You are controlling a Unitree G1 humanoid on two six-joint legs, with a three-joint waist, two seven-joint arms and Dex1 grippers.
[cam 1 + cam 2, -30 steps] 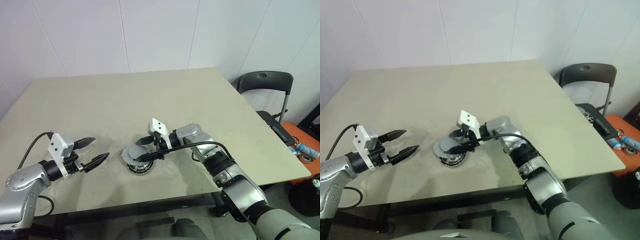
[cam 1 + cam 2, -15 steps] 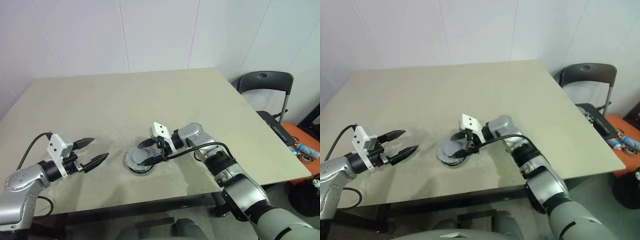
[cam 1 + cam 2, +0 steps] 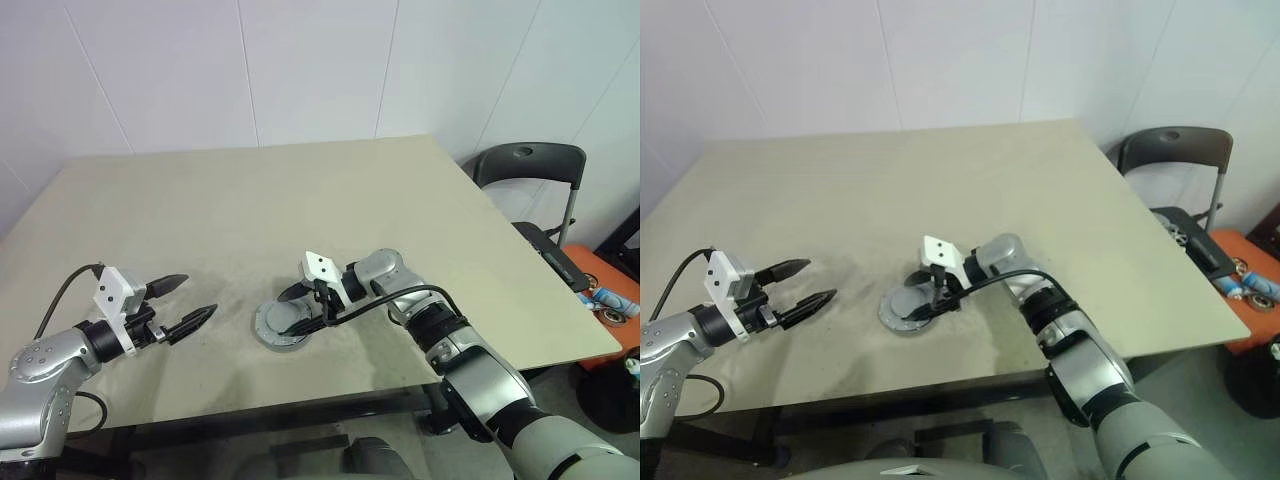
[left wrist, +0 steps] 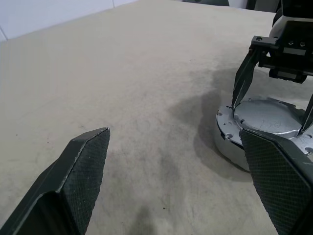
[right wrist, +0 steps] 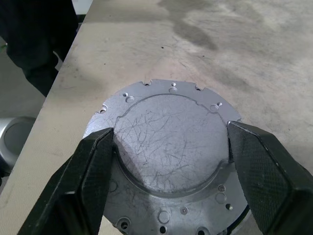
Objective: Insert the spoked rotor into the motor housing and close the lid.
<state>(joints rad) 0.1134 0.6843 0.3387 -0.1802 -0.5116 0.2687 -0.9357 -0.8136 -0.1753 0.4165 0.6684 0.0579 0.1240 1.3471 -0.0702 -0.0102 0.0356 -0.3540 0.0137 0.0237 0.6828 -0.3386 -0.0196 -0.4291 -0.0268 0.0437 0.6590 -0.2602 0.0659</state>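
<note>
My right gripper (image 3: 303, 308) is reaching in over the lid (image 5: 168, 161), its two black fingers (image 5: 93, 171) spread about as wide as the raised round centre of that grey disc and standing on either side of it, tips at its edge. I cannot tell whether they are pressing on it. The lid is lying flat on top of the motor housing (image 5: 239, 218), of which a dark sliver is showing under the lid's edge, near the front edge of the beige table (image 3: 300, 190). My left gripper (image 3: 190, 305) is hovering well apart to the left, above the tabletop, fingers spread wide and holding nothing.
</note>
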